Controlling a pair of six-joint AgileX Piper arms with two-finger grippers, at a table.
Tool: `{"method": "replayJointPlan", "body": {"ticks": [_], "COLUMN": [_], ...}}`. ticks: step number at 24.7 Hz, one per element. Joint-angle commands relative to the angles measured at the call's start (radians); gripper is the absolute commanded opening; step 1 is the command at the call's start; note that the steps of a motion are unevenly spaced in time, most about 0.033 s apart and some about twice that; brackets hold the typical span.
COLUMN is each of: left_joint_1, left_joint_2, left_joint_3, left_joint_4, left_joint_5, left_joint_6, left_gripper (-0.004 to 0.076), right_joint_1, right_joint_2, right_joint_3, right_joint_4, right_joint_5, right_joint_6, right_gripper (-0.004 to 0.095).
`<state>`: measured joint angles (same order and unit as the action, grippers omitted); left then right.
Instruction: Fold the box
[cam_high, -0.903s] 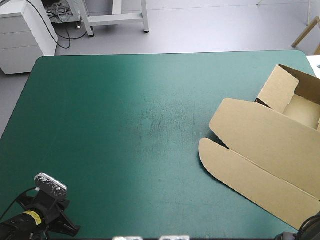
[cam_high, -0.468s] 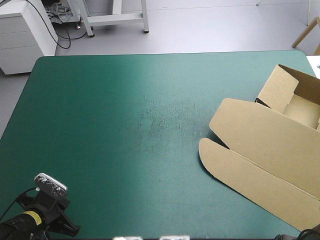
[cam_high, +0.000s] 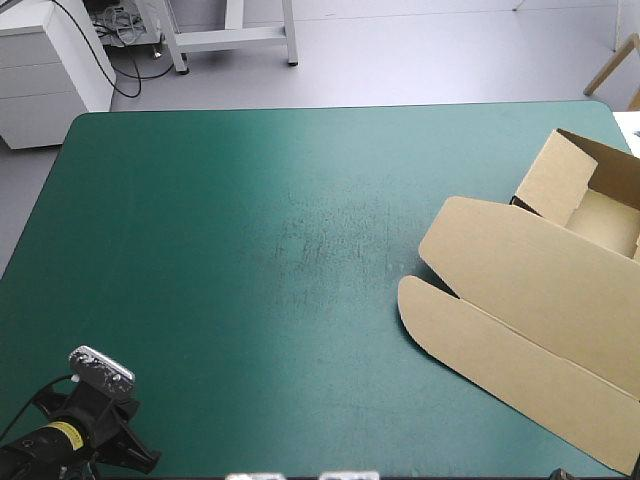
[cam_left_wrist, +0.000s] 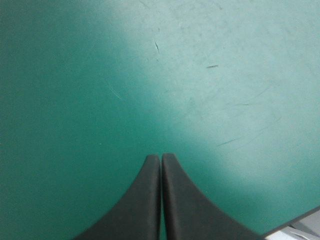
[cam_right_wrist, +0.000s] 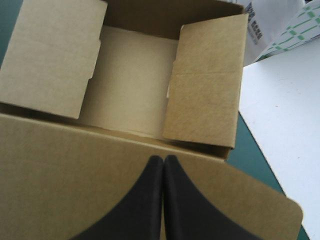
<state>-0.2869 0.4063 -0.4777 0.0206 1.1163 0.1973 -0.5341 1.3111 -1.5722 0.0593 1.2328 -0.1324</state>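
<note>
The left gripper (cam_left_wrist: 161, 156) was fully closed, its black fingers meeting in one pointed arch with nothing between them. Only the bare teal-green cover (cam_left_wrist: 210, 75) lay under and ahead of it. The right gripper (cam_right_wrist: 163, 157) was likewise closed and empty, poised over the lid (cam_right_wrist: 75, 170) of the brown box (cam_right_wrist: 135, 100). Whether its tips touched the board could not be determined from the wrist view. Directly ahead of the right gripper stood the open tray (cam_right_wrist: 130, 95), with two side flaps (cam_right_wrist: 52, 55) leaning inward over its floor.

In the high view the box occupied the right side of the frame and ran off the right edge. The tray sat at the upper right, and the lid lay flat on the bench (cam_high: 250, 250). The long axis ran diagonally from right of centre down to the lower right corner.

Judgement: the right arm was the nearer one, since the box lay under and just ahead of it. The left arm stood at the lower left of the frame, well apart from the box.

Compared with the earlier frames, the box had not shifted. The dark part of the right arm seen before in the lower right corner had almost left the high view.
</note>
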Motion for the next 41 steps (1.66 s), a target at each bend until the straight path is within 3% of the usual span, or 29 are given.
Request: {"method": "replayJointPlan", "body": {"ticks": [1,7,10,15,24,41], "left_joint_1": [-0.001,-0.001,-0.001,-0.001,-0.001,-0.001], "left_joint_2": [0.008,0.008,0.008,0.008,0.008,0.008], "left_joint_3": [-0.023,-0.023,-0.023,-0.023,-0.023,-0.023], "left_joint_4": [-0.006,-0.006,-0.006,-0.006,-0.006,-0.006], "left_joint_5": [-0.04,-0.04,-0.04,-0.04,-0.04,-0.04], "left_joint_6": [-0.005,-0.005,-0.005,-0.005,-0.005,-0.005], "left_gripper": [-0.001,-0.001,-0.001,-0.001,-0.001,-0.001], "right_joint_1": [-0.004,0.002,0.084,0.278,0.453,0.465], "right_joint_2": [-0.134,-0.34,-0.464,-0.587,-0.764,-0.9], "right_joint_3": [0.1,0.361,0.521,0.669,0.76,0.981], "right_joint_4": [0.037,0.053,0.045,0.025,0.074,0.206], "right_joint_5": [-0.087,-0.197,-0.235,-0.181,-0.166,-0.219], "right_joint_6": [-0.028,-0.028,-0.035,-0.066,-0.057,-0.161], "right_gripper": [-0.0018,-0.0018,-0.0019,-0.0019,-0.0019,-0.0019]}}
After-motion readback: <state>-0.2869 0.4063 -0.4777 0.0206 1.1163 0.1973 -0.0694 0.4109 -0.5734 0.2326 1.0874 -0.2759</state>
